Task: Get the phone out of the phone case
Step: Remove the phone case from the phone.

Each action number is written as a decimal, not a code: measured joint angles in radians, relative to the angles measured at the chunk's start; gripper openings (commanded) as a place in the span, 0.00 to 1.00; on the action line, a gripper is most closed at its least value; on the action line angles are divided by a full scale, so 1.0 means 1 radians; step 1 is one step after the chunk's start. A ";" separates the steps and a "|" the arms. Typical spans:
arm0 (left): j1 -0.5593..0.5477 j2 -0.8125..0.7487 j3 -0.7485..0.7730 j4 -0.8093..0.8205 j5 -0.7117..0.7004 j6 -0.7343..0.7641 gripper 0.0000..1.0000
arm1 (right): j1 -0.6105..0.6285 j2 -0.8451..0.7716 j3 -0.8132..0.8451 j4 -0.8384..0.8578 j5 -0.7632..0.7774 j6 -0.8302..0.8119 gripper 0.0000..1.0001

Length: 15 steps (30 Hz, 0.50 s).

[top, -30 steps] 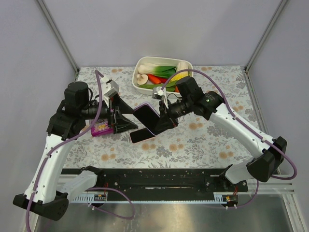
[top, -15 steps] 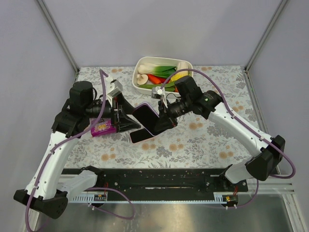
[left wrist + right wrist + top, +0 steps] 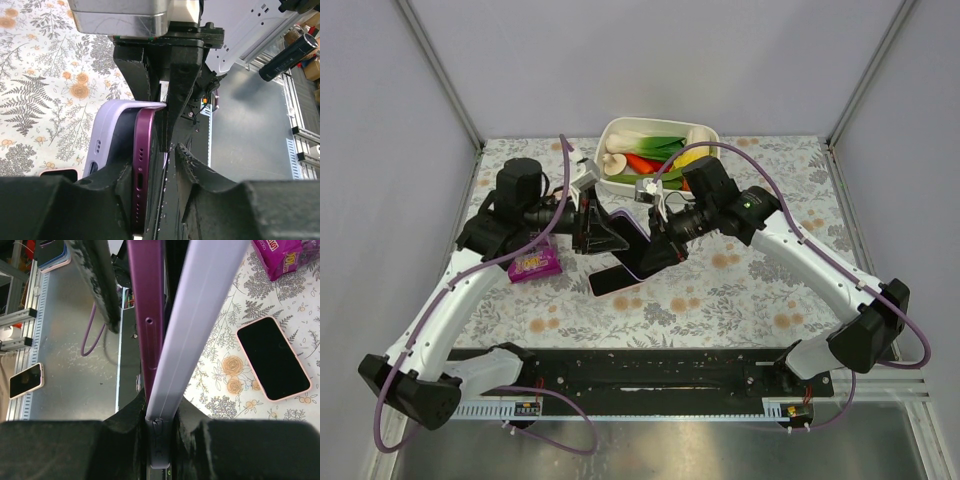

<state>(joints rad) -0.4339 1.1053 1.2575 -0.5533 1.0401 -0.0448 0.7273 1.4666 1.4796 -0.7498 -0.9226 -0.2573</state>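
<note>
Phone point(image 3: 145, 165) is sitting half-peeled from phone case point(image 3: 112, 135), right gripper point(image 3: 160, 440) clamping that case; left gripper point(image 3: 154, 170) is straddling the phone, grip unclear; pulling free remaining.

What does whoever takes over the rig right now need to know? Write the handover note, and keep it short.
Right gripper: jaws shut on one end of the lavender phone case, held up off the table.
Left gripper: jaws straddle the free end of the purple phone; I cannot tell whether they clamp it.
Done: the phone is peeled away from the case at one end.
Left: the other end sits in the case by the right jaws. Get a firm grip and pull the phone clear.
Ignore the second phone in a pink case lying on the table.
</note>
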 measured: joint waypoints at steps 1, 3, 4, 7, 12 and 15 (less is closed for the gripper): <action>-0.005 0.005 0.000 0.003 -0.006 0.003 0.23 | 0.000 0.000 0.000 -0.001 -0.003 -0.001 0.00; -0.014 0.013 0.000 0.003 -0.021 0.011 0.00 | 0.000 0.000 0.000 -0.003 -0.007 -0.005 0.00; -0.017 0.018 0.000 0.002 -0.023 0.015 0.00 | 0.000 0.000 -0.001 -0.004 -0.005 -0.014 0.00; -0.026 0.024 0.010 -0.016 -0.011 0.034 0.00 | -0.002 -0.001 -0.008 -0.008 -0.016 -0.040 0.00; -0.035 0.034 0.060 -0.089 -0.035 0.110 0.00 | -0.001 -0.013 -0.022 0.025 -0.009 -0.052 0.16; -0.043 0.038 0.089 -0.129 -0.054 0.161 0.00 | 0.001 -0.024 -0.035 0.055 0.004 -0.055 0.33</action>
<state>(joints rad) -0.4767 1.1435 1.3464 -0.6823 0.9863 0.1165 0.7284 1.4425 1.4448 -0.6945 -0.9184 -0.3126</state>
